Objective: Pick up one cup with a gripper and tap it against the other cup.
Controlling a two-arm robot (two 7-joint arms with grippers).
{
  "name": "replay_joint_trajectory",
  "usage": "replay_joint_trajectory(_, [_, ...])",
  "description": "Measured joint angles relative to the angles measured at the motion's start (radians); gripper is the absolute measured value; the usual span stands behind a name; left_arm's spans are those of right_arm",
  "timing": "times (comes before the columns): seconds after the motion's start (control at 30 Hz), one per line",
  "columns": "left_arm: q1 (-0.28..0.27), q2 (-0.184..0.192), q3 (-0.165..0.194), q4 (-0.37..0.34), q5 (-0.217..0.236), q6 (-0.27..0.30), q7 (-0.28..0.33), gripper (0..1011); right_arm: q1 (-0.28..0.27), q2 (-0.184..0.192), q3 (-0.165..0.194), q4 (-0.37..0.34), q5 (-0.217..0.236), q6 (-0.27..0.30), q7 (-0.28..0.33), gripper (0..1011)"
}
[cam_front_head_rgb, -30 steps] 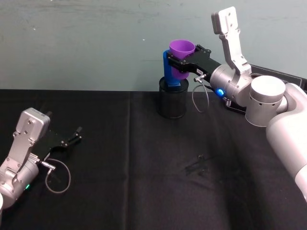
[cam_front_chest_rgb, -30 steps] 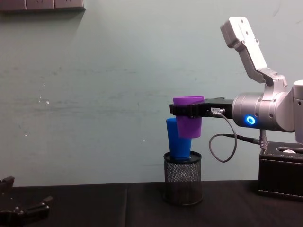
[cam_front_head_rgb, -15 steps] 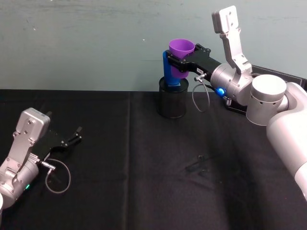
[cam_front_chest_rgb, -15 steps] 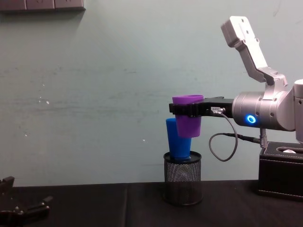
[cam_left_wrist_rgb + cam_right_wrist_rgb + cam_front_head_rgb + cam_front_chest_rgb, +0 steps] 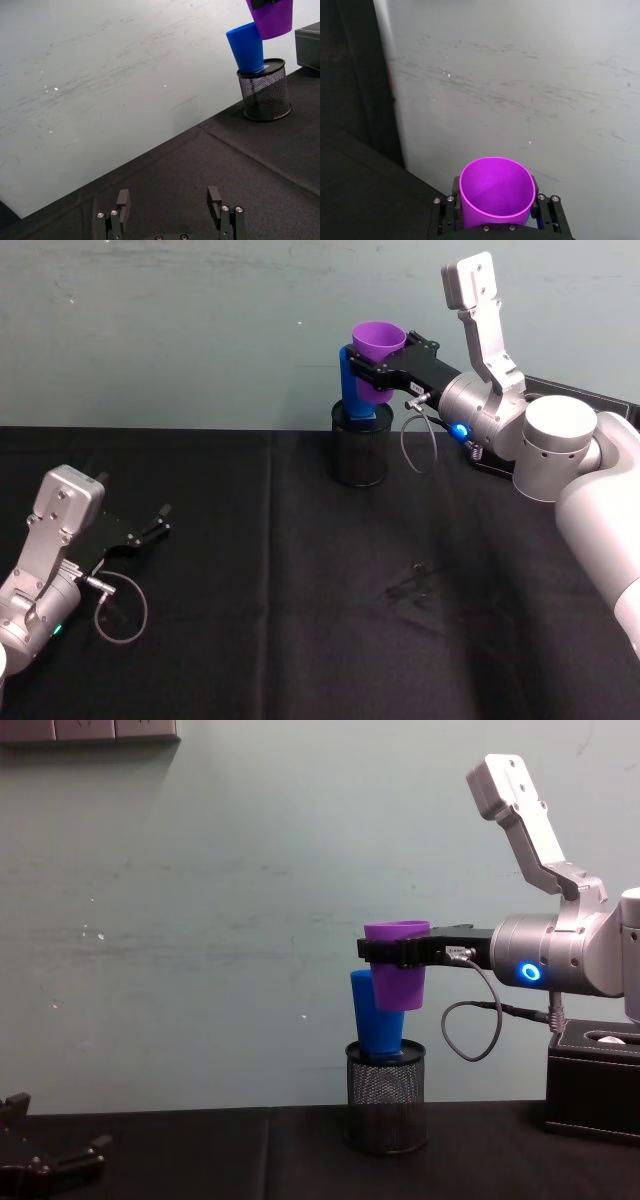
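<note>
My right gripper (image 5: 375, 373) (image 5: 397, 952) is shut on the purple cup (image 5: 378, 348) (image 5: 398, 978) (image 5: 495, 190) (image 5: 272, 17) and holds it upright in the air. Its side meets the upper part of the blue cup (image 5: 350, 390) (image 5: 372, 1015) (image 5: 247, 47), which stands tilted on top of a black mesh cylinder (image 5: 360, 452) (image 5: 385, 1095) at the back of the table. In the right wrist view the fingers clamp the purple cup on both sides. Near the table's left front edge my left gripper (image 5: 152, 523) (image 5: 171, 201) rests open and holds nothing.
A black cloth (image 5: 300, 620) covers the table, which ends at a pale green wall (image 5: 180, 330). A black box (image 5: 595, 1085) sits at the back right behind my right arm. A small dark scrap (image 5: 415, 580) lies on the cloth right of centre.
</note>
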Motion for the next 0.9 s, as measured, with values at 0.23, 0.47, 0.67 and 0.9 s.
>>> replay_joint_trajectory(0.23, [0.000,0.000,0.000,0.000,0.000,0.000,0.000,1011,0.000,0.000,-0.001,-0.001,0.000,0.000,-0.001,741])
replay_joint_trajectory(0.47, [0.000,0.000,0.000,0.000,0.000,0.000,0.000,1011,0.000,0.000,-0.001,-0.001,0.001,0.000,-0.002,741])
replay_joint_trajectory(0.67, [0.000,0.000,0.000,0.000,0.000,0.000,0.000,1011,0.000,0.000,-0.001,-0.001,0.001,0.000,-0.002,741])
replay_joint_trajectory(0.9, [0.000,0.000,0.000,0.000,0.000,0.000,0.000,1012,0.000,0.000,-0.001,-0.001,0.001,0.000,-0.003,741])
